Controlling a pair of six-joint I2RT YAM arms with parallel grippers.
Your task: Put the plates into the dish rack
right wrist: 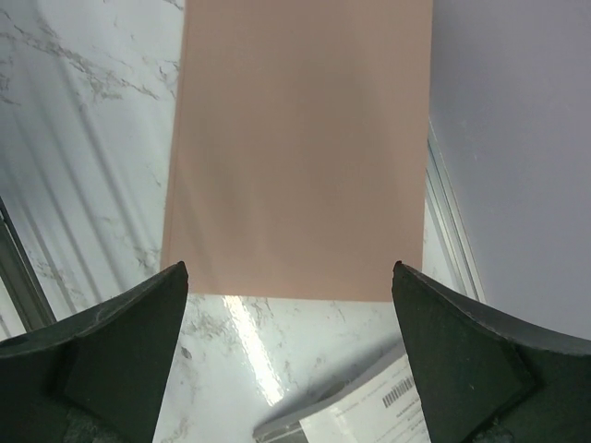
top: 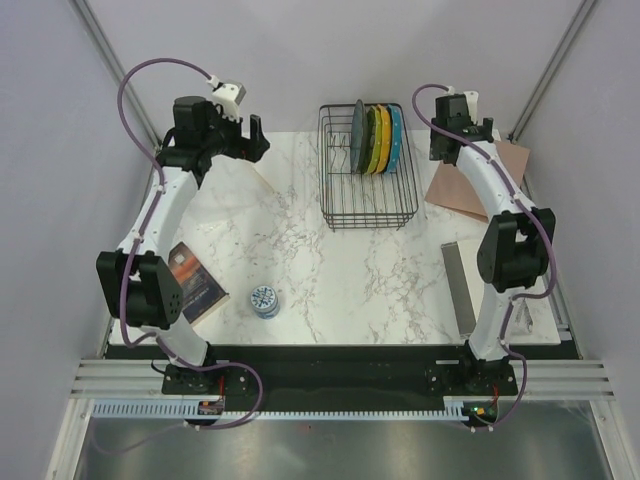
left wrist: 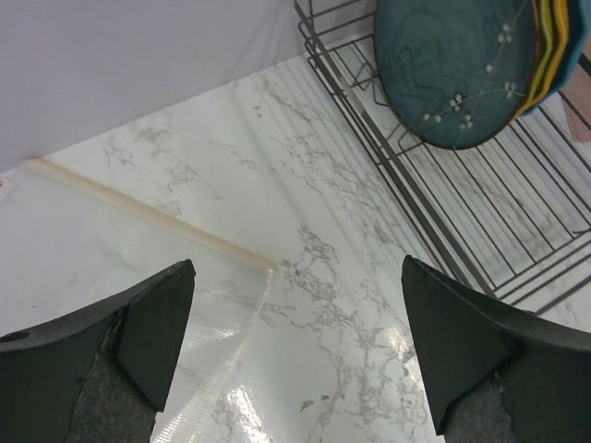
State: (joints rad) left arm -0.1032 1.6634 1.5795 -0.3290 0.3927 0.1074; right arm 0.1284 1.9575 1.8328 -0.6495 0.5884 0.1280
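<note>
While four plates stand on edge side by side in the black wire dish rack (top: 366, 214), neither arm touches them. The rack sits at the far edge of the marble bench (top: 330, 285), right of centre. From left to right its slots hold the dark teal plate (top: 357, 135), the lime-green plate (top: 373, 140), the yellow plate (top: 385, 140) and the blue plate (top: 397, 135), all gathered in the far half of the rack.

Left arm: it rises from its base at the near left corner, the elbow folded out over the left edge and the forearm sloping toward the far left corner. The left gripper (top: 256, 140) hangs above the bench to the left of the rack, apart from it. It is released, its jaws spread wide with nothing between them. Its wrist view shows marble and a patch of clear film (left wrist: 217, 360) below, with the rack's corner at upper right.

Right arm: from the near right corner it bends out at the right edge and leans toward the far right corner. The right gripper (right wrist: 291, 351) is likewise released and empty. It hovers over a pink-brown board (right wrist: 300, 148) lying just right of the rack.

Also on the bench: a small patterned tin (top: 265, 300) and a book (top: 192, 285) toward the near left corner, and a grey bar (top: 459, 285) along the right edge.
</note>
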